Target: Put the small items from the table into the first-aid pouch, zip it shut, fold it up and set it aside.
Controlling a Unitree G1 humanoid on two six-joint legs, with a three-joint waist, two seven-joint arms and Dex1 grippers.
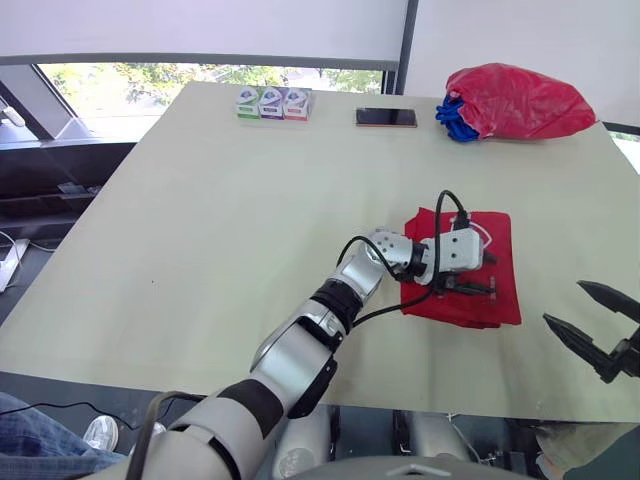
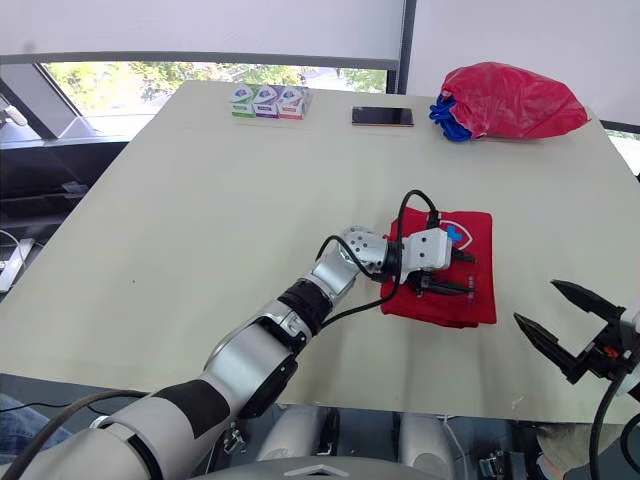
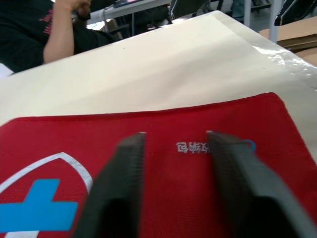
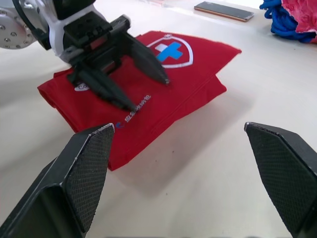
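Note:
The red first-aid pouch (image 1: pixel 480 240) lies folded flat on the pale table (image 1: pixel 220 220), near the front right, its white and blue cross badge (image 4: pixel 171 51) facing up. My left gripper (image 1: pixel 477 285) is stretched out low over the pouch's near half, open, its two black fingers (image 3: pixel 119 188) spread just above or on the fabric with nothing held between them. My right gripper (image 1: pixel 593 318) hangs open above the table's front right area, to the right of the pouch and apart from it. In the right wrist view the left gripper (image 4: pixel 148 94) sits on top of the pouch (image 4: pixel 198 84).
A red plastic bag (image 1: pixel 515 100) with something blue at its mouth sits at the back right. A phone (image 1: pixel 386 117) and a row of small boxes (image 1: pixel 273 103) lie along the far edge. A person (image 3: pixel 39 29) sits beyond the table.

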